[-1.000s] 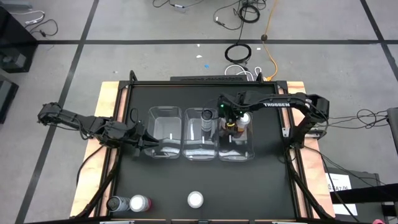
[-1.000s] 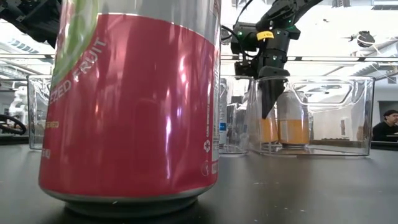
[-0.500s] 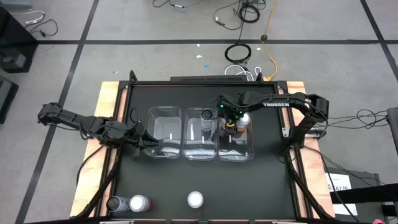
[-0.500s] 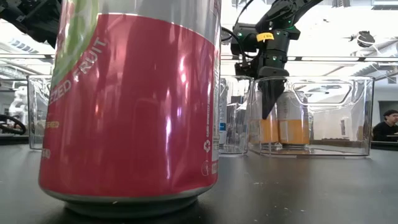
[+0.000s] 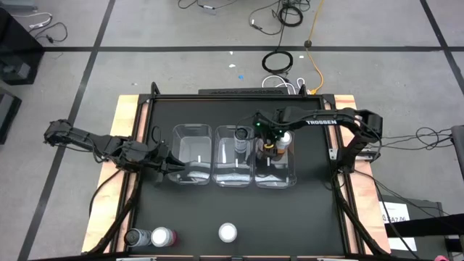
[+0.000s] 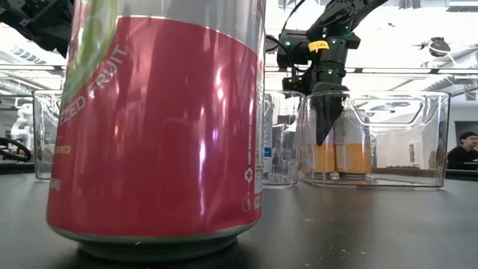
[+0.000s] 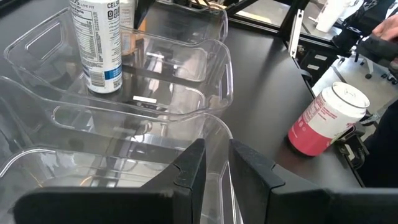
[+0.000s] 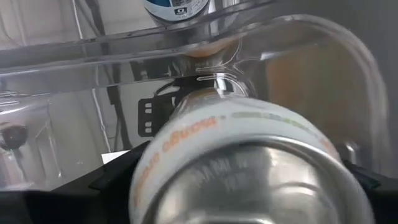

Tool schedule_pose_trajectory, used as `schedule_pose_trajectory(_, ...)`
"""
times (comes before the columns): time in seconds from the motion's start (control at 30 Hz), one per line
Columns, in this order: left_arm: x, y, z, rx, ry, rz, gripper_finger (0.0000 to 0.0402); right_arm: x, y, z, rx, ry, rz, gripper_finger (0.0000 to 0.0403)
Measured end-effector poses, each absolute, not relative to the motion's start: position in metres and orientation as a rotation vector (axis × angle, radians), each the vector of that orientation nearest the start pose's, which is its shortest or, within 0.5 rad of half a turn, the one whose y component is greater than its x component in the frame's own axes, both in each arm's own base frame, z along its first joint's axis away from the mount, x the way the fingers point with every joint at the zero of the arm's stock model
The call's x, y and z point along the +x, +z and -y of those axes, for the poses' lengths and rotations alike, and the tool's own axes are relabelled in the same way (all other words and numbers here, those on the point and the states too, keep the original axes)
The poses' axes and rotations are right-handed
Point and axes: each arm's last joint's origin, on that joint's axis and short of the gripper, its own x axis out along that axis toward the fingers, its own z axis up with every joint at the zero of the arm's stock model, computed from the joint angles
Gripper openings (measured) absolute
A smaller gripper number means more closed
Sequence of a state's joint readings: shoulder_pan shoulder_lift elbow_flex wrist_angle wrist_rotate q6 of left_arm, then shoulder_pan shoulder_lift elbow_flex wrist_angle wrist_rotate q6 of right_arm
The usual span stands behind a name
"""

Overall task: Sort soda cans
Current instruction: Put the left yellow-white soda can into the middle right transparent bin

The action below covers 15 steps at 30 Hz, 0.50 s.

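Three clear bins stand side by side mid-table: left [image 5: 192, 154], middle [image 5: 233, 156], right [image 5: 277, 161]. My right gripper [image 5: 270, 145] reaches down into the right bin, shut on an orange can [image 8: 236, 155]. A second orange can [image 5: 286, 137] stands on that bin's floor. A dark grey-silver can [image 5: 242, 133] stands in the middle bin. Another grey can [image 5: 135, 237] and two pink-red cans [image 5: 162, 236] [image 5: 228, 232] stand at the table's near edge. My left gripper [image 5: 177, 169] is above the left bin, nearly shut. My left gripper has nothing between its two fingers, both above the left bin. The fingers come level from the table's left. The bin stands on the table. My right gripper pinches the orange can's upper side [image 8: 146, 168] between its two fingers, from above, pointing down. The can is upright inside the right bin, beside the other orange can [image 6: 351, 146]. Its base [image 6: 323, 173] is at or just above the bin's floor.
The pink-red can [image 6: 157, 119] at the near edge stands right before the low camera and fills much of that view. A person [image 6: 467, 149] shows beyond the table at the right. Bare black tabletop [image 5: 304, 217] lies between the bins and the near edge.
My right gripper has gone down a little into the right bin with the orange can, which stays upright.
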<state>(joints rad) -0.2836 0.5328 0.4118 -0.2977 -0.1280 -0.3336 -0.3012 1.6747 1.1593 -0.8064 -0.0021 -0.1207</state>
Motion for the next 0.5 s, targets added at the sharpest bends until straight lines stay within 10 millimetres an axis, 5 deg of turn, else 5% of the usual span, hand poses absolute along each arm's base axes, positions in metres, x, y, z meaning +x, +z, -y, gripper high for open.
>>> schedule_pose_trajectory(0.3,0.127,0.228,0.033,-0.243,-0.084,-0.431,0.008,0.3,0.208,0.093,0.098,-0.168,-1.342,0.0382)
schedule_pose_trajectory(0.5,0.127,0.228,0.033,-0.242,-0.083,-0.431,0.008,0.302,0.24,0.094,0.089,-0.183,-1.293,0.0384)
